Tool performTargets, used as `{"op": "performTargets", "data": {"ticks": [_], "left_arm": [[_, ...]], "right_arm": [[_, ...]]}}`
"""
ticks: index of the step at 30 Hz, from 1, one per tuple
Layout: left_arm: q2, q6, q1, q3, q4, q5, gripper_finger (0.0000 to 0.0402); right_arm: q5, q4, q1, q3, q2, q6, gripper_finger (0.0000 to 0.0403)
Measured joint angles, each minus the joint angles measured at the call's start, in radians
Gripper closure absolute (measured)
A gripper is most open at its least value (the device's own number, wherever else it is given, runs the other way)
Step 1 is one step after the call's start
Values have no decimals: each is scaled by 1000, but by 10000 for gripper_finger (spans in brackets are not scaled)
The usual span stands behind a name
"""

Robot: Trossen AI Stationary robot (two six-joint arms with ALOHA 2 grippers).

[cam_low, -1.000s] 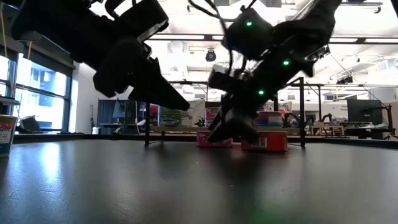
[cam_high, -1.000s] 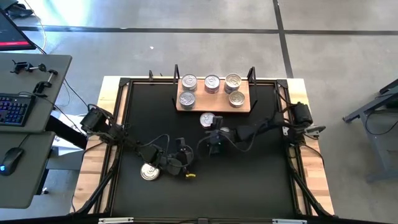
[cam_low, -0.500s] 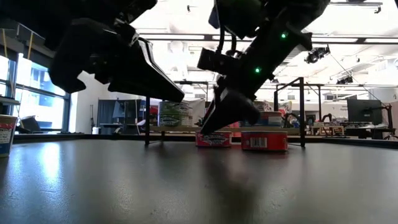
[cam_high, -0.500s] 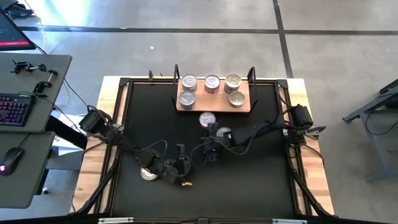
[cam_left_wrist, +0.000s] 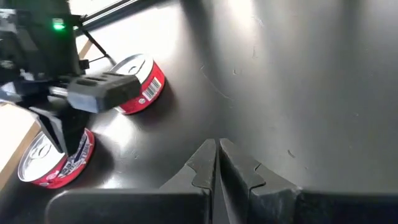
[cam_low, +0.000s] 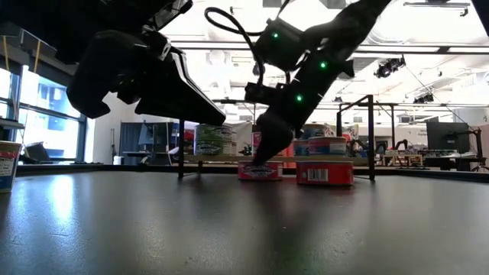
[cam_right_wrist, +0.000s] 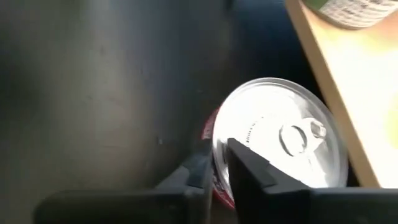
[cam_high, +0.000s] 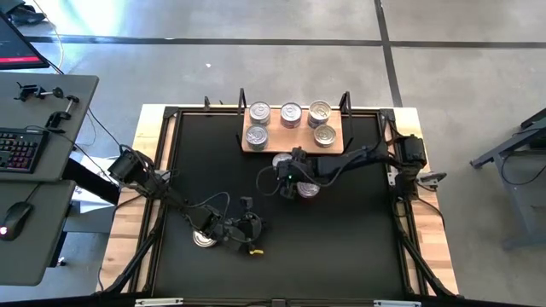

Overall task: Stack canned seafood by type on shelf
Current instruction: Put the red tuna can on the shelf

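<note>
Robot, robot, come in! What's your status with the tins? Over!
Right gripper pinching rim of red-sided tin, just before shelf. Left gripper shut, empty, hovering over table. Five tins on shelf. Second red tin close by.

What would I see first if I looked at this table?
Five shiny tins sit on the wooden shelf at the table's far edge. Just in front of it, the right gripper is down at a red-sided tin, fingers nearly together. The left gripper waits, shut, near another tin.
</note>
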Motion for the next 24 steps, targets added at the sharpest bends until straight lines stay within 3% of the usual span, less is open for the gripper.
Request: {"op": "performTargets", "data": {"ticks": [3, 6, 11, 13, 19, 24], "left_arm": [[0, 0, 0, 0, 0, 0, 392], [0, 0, 0, 0, 1, 0, 392], [0, 0, -2, 0, 11, 0, 392], [0, 0, -2, 0, 12, 1, 392], [0, 39, -2, 0, 12, 91, 390], [4, 117, 6, 0, -15, 126, 360]], "right_arm": [[-116, 5, -22, 2, -4, 21, 397], [-218, 11, -18, 2, -4, 22, 391], [-509, 79, 41, 0, -1, -10, 388], [-575, 111, 73, -2, 0, -49, 388], [-409, 117, 175, -2, -39, -21, 387], [-270, 106, 282, -29, -83, 11, 387]]}}
